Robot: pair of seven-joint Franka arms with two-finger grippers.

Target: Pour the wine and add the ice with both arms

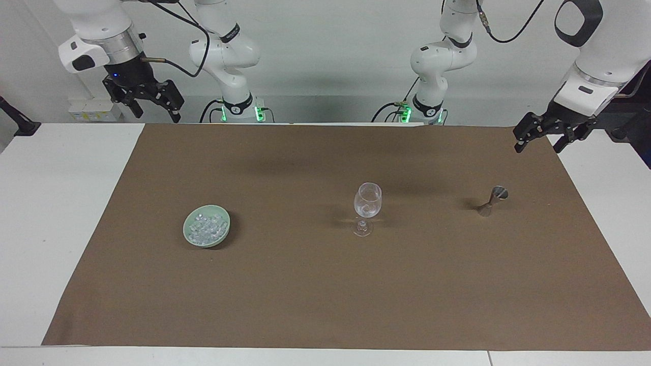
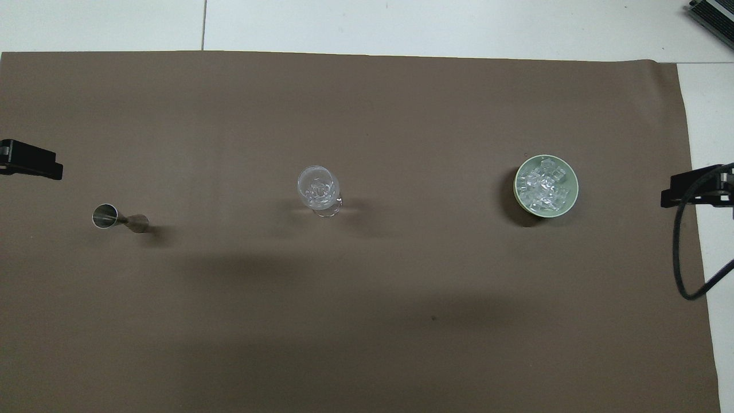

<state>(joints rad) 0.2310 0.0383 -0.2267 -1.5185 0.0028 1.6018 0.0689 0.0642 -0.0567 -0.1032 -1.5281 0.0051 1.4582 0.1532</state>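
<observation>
A clear stemmed wine glass (image 1: 367,203) (image 2: 318,187) stands upright mid-mat, with small glassy glints in its bowl. The ice (image 1: 206,227) (image 2: 542,186) is heaped in a pale green bowl (image 1: 185,235) (image 2: 518,192) toward the right arm's end. A small metal jigger (image 1: 493,201) (image 2: 117,218) stands toward the left arm's end. No wine shows. My right gripper (image 1: 156,116) (image 2: 691,189) hangs open and empty, raised over the mat's edge at its own end. My left gripper (image 1: 538,147) (image 2: 31,163) is open and empty, raised over the mat's corner above the jigger's end.
A brown mat (image 1: 325,284) covers most of the white table (image 1: 51,203). A black cable (image 2: 679,258) loops down from the right arm's wrist. A dark device's corner (image 2: 714,14) sits off the mat, farthest from the robots, at the right arm's end.
</observation>
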